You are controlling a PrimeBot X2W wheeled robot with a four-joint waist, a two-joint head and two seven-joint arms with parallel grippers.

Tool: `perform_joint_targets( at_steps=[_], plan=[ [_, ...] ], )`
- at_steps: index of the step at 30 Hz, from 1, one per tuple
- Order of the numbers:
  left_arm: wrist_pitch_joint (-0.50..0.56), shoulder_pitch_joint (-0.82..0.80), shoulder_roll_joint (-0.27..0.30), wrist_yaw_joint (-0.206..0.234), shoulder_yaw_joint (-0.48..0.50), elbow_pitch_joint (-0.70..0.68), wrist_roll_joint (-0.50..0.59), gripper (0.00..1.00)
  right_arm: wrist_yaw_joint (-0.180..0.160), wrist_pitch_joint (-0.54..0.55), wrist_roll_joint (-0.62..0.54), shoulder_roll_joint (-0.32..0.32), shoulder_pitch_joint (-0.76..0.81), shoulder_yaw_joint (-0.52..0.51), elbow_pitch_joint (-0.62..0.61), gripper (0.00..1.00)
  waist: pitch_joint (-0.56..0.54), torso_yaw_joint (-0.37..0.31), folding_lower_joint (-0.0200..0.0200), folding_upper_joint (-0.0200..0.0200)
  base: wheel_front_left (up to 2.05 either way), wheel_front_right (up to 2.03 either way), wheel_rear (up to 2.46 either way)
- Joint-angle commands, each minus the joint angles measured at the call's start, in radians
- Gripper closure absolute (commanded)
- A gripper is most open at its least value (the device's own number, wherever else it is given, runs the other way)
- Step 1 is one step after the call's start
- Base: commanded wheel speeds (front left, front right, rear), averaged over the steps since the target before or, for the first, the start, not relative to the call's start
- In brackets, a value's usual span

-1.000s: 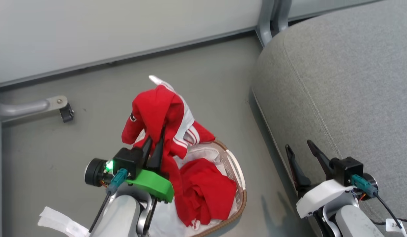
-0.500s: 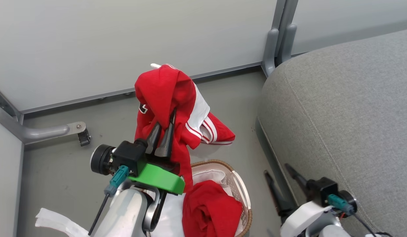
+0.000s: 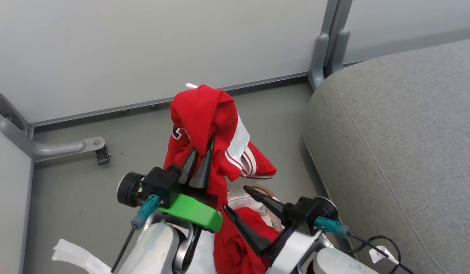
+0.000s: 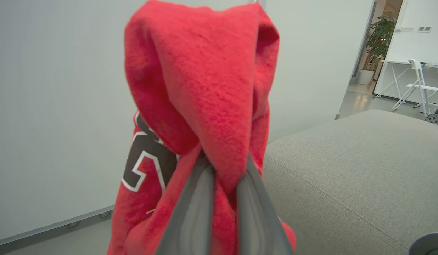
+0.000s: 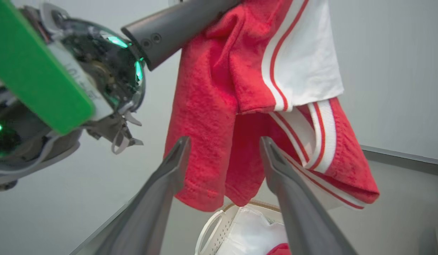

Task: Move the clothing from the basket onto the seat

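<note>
**A:** Where do we stand with the clothing?

**B:** Our left claw [image 3: 204, 145] is clenched on a fold of the striped garment [image 3: 204, 110]. It hangs in the air above the basket [image 5: 220, 226], off to the left of the seat [image 3: 391, 133] and well apart from it. The plain red garment [image 3: 229, 247] lies in the basket.

**A:** And our right claw [image 3: 235, 197]?

**B:** Released, with its fingers spread wide, and it holds nothing. It points about level at the hanging hem from the near side. In the right wrist view the hem falls between the two fingers, but we cannot tell whether it touches them.

**A:** So what worries us from here?

**B:** First, the pinch. We hold only a bunched fold near the top, and most of the cloth droops down one side. If we swing quickly toward the seat, that weight could pull the fold out and drop the garment on the floor [image 3: 86, 182].

**A:** And the right claw being so close?

**B:** That is the second risk. If we carry the garment rightward across those open fingers, the hem or the white trim could catch on a fingertip and drag.

**A:** Anything at the seat itself?

**B:** Its rounded edge. If we let go too near it, the soft cloth may slide off, so we should reach well over the cushion first.
</note>
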Motion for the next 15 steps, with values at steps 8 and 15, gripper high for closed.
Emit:
perform_joint_targets(
  at_steps=[8,15],
  plan=[
    [-0.001,-0.025,0.002,0.013,-0.057,0.010,-0.032,1.00,-0.001,0.000,0.024,0.022,-0.096,0.040,0.089,0.00,0.013,0.027,0.0001,0.0000,0.00,0.00,0.00],
    [-0.001,-0.039,0.002,0.018,-0.121,0.009,-0.058,1.00,-0.001,0.000,0.032,0.047,-0.147,0.028,0.148,0.00,0.023,0.050,0.0001,0.0000,0.00,0.00,0.00]
  ],
)
